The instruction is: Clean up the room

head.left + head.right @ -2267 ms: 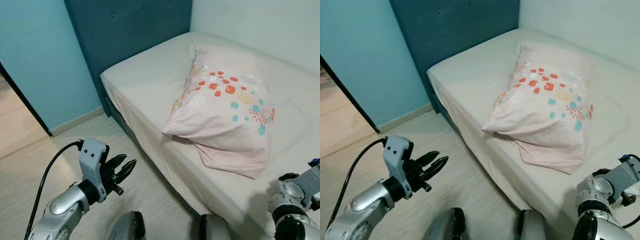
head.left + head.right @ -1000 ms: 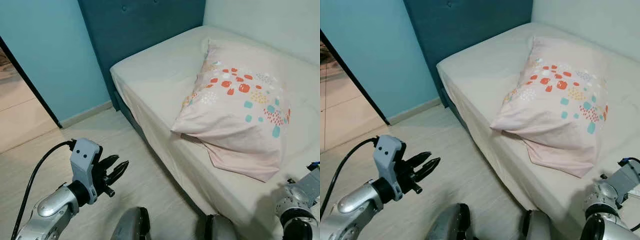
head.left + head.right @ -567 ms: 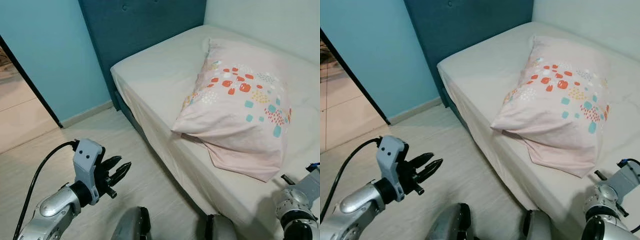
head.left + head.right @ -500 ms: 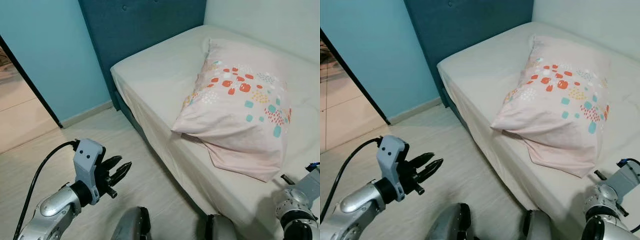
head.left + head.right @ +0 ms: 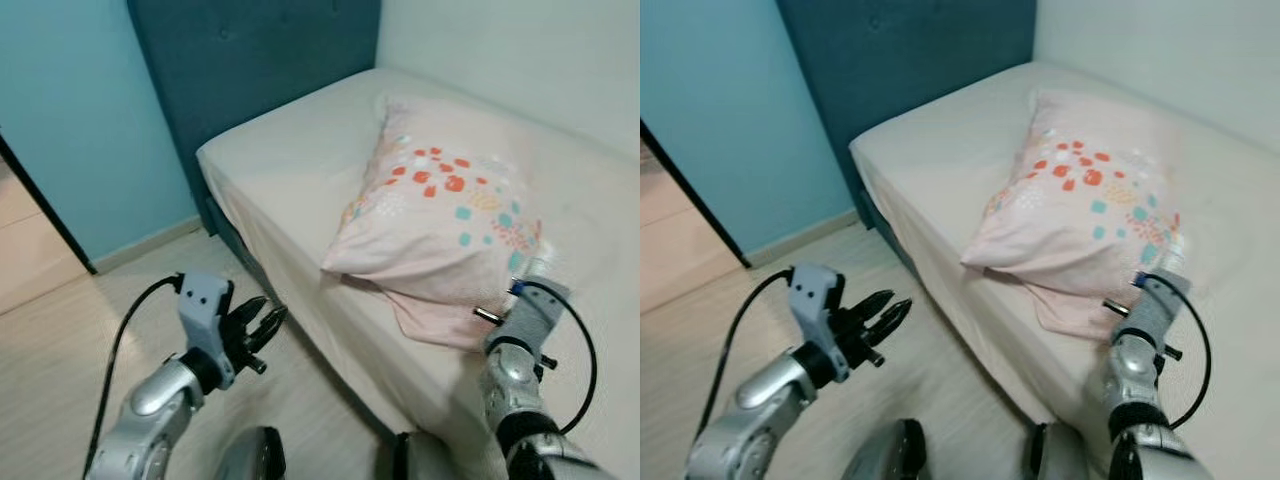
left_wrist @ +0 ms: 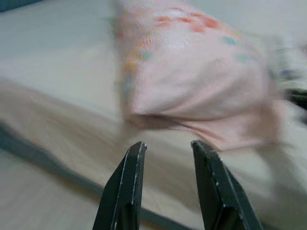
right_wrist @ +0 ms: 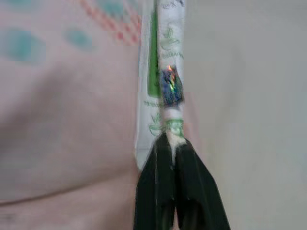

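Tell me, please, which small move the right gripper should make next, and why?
Probably carry the thin white-and-green packet onward. The right gripper is shut on its end, and it is already in the air by the edge of the pink patterned pillow.

A pale pink fabric pillow (image 5: 446,222), dotted with red, orange and teal, is seen at centre right on a cream bed sheet (image 5: 290,160); a dark teal padded headboard (image 5: 250,60) is seen above, and a white, green-printed wrapper (image 7: 163,62).
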`<state>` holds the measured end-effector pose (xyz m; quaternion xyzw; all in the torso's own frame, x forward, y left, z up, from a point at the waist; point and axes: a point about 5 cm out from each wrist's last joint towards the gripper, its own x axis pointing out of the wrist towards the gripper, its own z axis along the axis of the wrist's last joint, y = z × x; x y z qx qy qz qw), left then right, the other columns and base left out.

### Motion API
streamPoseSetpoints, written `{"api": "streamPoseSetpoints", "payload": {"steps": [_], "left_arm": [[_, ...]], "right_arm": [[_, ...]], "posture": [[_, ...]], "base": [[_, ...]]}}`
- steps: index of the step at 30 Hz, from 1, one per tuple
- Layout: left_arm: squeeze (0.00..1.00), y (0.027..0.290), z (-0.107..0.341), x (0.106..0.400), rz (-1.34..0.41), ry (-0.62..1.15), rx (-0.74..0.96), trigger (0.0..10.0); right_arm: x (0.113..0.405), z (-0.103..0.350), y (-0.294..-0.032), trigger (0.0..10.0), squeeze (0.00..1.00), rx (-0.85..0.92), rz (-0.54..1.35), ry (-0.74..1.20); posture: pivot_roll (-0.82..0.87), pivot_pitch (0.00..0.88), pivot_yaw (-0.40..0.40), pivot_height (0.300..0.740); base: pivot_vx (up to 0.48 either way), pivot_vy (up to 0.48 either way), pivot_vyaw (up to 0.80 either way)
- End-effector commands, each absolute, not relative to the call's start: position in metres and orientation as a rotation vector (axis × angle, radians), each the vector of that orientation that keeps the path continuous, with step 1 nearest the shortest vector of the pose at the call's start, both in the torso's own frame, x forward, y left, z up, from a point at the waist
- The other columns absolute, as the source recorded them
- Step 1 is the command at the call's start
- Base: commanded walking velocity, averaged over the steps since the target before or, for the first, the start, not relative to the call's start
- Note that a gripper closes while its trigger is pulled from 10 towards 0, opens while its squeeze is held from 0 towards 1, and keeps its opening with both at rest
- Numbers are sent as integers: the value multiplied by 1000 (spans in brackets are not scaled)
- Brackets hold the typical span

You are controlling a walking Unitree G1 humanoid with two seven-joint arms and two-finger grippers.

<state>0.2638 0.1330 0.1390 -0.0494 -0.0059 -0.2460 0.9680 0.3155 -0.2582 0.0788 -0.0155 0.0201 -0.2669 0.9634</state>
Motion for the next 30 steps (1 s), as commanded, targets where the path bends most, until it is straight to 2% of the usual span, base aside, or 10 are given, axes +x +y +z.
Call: {"api": "streamPoseSetpoints", "payload": {"steps": [1, 2, 3, 4, 7, 13, 20, 30], "left_arm": [[0, 138, 131, 270, -388, 9, -86, 10000], [0, 138, 131, 270, -388, 9, -86, 10000], [0, 142, 127, 274, -307, 23, -91, 10000], [0, 142, 127, 274, -307, 23, -91, 10000], [0, 151, 119, 280, -187, 51, -64, 10000], [0, 158, 116, 284, -119, 60, -59, 10000], [0, 155, 114, 287, -87, 52, -23, 10000], [0, 152, 117, 289, -99, 22, 0, 10000]], "right_arm": [[310, 86, -241, 10000, 0, -99, -457, -38], [310, 86, -241, 10000, 0, -99, -457, -38], [305, 91, -228, 10000, 0, -140, -389, -90], [305, 91, -228, 10000, 0, -140, -389, -90], [300, 97, -204, 10000, 0, -169, -252, -144], [296, 95, -179, 10000, 0, -129, -109, -127], [291, 90, -165, 10000, 0, -107, -27, -49], [288, 81, -161, 10000, 0, -85, -2, 4]], "posture": [[44, 45, 4, 594], [44, 45, 4, 594], [36, 39, 2, 594], [36, 39, 2, 594], [32, 33, -3, 594], [38, 30, -7, 604], [63, 27, -13, 639], [68, 22, -26, 679]], "base": [[0, 0, 0], [0, 0, 0], [0, 0, 0], [0, 0, 0], [0, 0, 0], [0, 0, 0], [0, 0, 0], [0, 0, 0]]}}
